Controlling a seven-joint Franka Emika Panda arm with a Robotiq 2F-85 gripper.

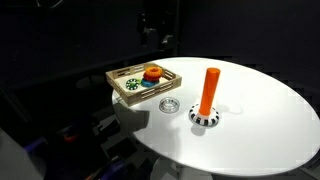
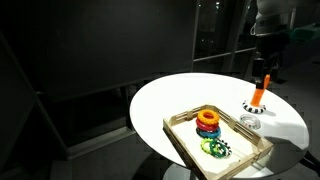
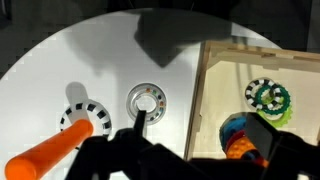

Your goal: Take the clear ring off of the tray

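dark walls close round a white round counter (image 1: pixel 260 120) that catches all the light. the end effector (image 3: pixel 180 155) hangs high above it and fills the bottom edge of the wrist view as a black silhouette. its fingers are spread wide, and nothing shows between them.

just above it, at centre frame, the clear ring (image 3: pixel 146 100) lies flat on the bare counter. it is outside the tray (image 3: pixel 200 110), near the rim but apart from it. in both exterior views it sits between the tray and the striped base (image 3: pixel 85 118) of the orange peg (image 3: pixel 50 158). the green ring (image 3: pixel 268 97) and a stack of coloured rings (image 3: pixel 238 135) lie inside the tray at the right.

judged from this, the ring is already off, so the risk lies in any further low move. a straight drop could land a fingertip on the ring's edge and flick the light, slick plastic against the tray rim or across the counter. a low swing toward lower left could topple the tall peg; one toward the right could catch the raised rim and shove the tray. the ring is faint against the white, so its place is easy to misjudge.
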